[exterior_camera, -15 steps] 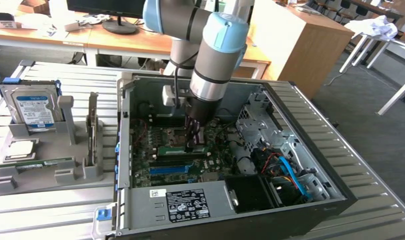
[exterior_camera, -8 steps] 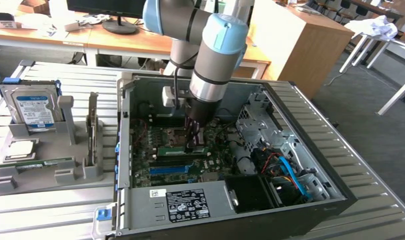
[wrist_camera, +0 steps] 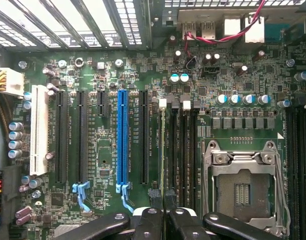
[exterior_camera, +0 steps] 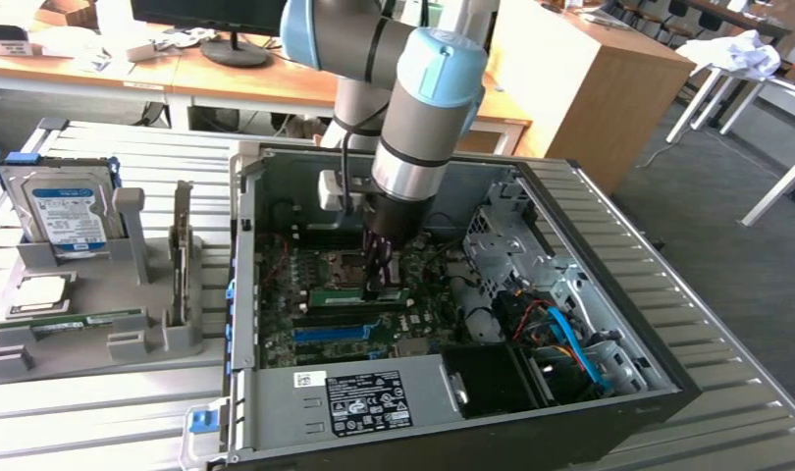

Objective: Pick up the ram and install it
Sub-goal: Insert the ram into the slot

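My gripper [wrist_camera: 164,214] is clamped on the long, thin green circuit-board ram stick [exterior_camera: 355,292], edge-down over the black memory slots [wrist_camera: 182,150] at the exterior frame's centre. I judge it needs square alignment and even downward pressure.

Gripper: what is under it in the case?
The ram, held upright in the shut gripper, at the memory slots of the motherboard. The slot beneath it is covered, so seating cannot be judged.

Silver arm [exterior_camera: 411,162], light-blue joint caps [exterior_camera: 445,57], black hand [exterior_camera: 379,277].
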Controlling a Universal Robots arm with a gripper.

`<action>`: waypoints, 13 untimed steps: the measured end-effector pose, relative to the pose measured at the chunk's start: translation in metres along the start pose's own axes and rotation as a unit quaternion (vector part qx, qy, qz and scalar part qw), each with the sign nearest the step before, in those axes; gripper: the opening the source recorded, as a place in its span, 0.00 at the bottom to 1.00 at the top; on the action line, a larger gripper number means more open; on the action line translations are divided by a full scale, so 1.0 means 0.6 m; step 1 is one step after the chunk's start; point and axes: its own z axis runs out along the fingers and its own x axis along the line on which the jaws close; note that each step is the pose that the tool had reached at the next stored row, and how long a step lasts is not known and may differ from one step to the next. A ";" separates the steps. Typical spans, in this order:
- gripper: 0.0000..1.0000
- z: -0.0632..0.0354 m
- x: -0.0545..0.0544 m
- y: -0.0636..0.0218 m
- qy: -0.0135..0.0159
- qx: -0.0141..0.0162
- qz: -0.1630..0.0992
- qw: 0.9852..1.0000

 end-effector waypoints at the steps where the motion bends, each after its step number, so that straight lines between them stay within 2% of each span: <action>1: 0.13 0.000 0.000 0.000 0.000 0.000 0.000 1.000; 13: 0.13 -0.007 0.000 0.000 0.000 0.000 0.000 1.000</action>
